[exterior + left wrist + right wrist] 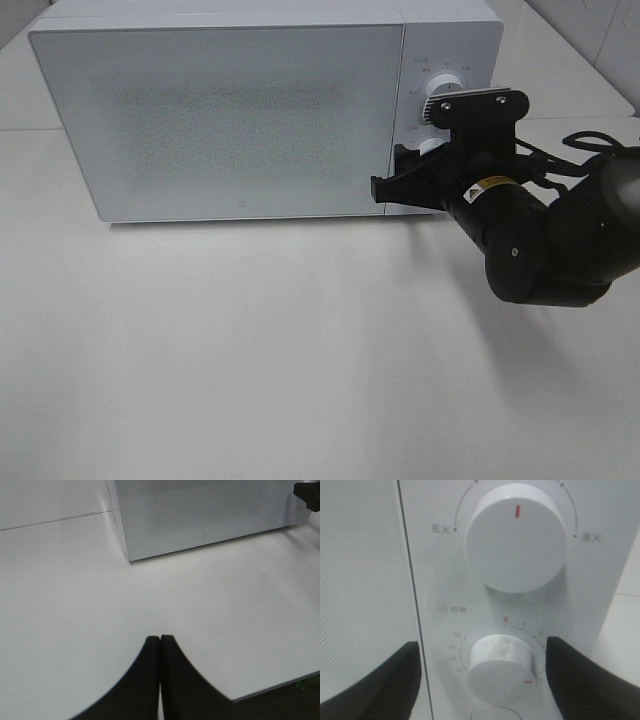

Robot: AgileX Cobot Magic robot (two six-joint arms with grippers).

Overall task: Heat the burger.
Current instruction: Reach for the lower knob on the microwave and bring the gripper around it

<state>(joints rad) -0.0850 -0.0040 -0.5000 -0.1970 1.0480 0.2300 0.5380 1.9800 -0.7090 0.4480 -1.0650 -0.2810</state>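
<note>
Right gripper (482,647) is standing wide open and gripping nothing. Its two black fingers (375,680) are straddling the timer knob (500,672) on the control panel (445,570) of the microwave (300,12). The door-side finger is sitting clear of the knob with a visible gap. The other finger is sitting just beside the knob's edge; whether it's touching, I cannot tell. The knob's red mark is sitting clockwise of the 0 on its scale, on the side of that outer finger. Just above the gripper on the panel, the power knob (516,537) is showing its red mark straight up, midway between the low-heat and high-heat labels. To the left of the gripper, the door (215,115) is sitting closed; it's frosted, so nothing inside is reading through. In the high view my right arm (560,240) is reaching in from the right, and the wrist camera mount (485,105) is covering part of the power knob. Left gripper (160,645) is hanging well apart from the right one, out past the microwave's left front corner. Its fingers are pressing together on nothing, over the white table (75,605). The burger isn't showing in any view, so I cannot tell where it's sitting.
</note>
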